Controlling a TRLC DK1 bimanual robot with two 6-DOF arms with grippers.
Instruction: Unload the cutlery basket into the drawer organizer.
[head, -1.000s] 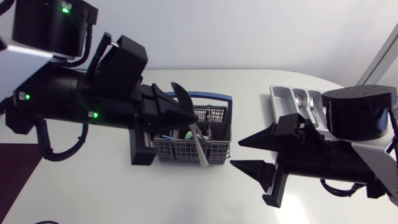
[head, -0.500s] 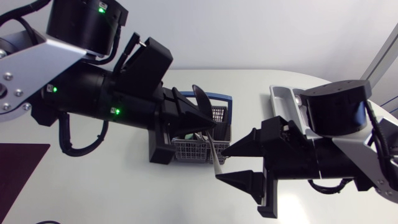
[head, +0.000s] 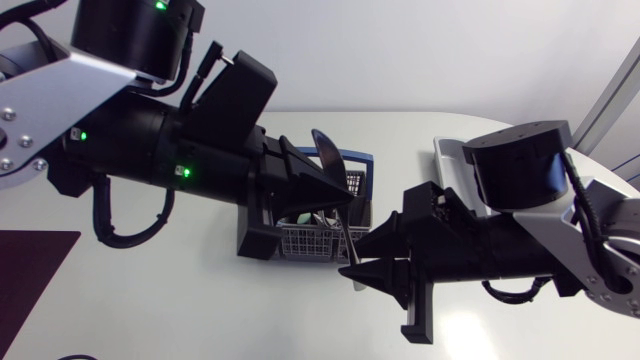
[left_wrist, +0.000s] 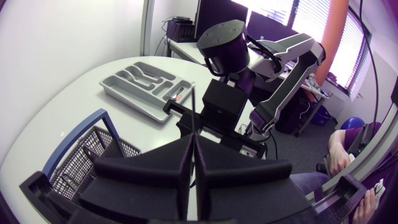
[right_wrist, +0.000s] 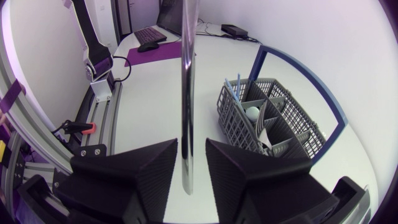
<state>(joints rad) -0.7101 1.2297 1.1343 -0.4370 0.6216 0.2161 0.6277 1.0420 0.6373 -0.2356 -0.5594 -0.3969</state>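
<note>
A metal spoon (head: 325, 150) hangs over the grey cutlery basket (head: 305, 240), bowl up and handle (head: 343, 235) pointing down. My left gripper (head: 345, 200) is shut on the handle's upper part; in the left wrist view the thin handle (left_wrist: 194, 106) sticks out ahead of the pressed-together fingers (left_wrist: 168, 165). My right gripper (head: 352, 262) stands around the handle's lower end. In the right wrist view the handle (right_wrist: 188, 74) rises between its fingers (right_wrist: 149, 168) with a narrow gap on each side, so the right gripper (right_wrist: 191, 144) is open. The grey drawer organizer (head: 455, 155) lies behind the right arm.
The basket (right_wrist: 273, 118) has a blue handle and holds several more utensils, one of them white. The organizer (left_wrist: 140, 84) holds some cutlery in its compartments. The table's far edge runs behind both arms.
My left arm moved the spoon a little to the right over the basket. My right arm moved left to the handle's lower end and its fingers narrowed around it.
</note>
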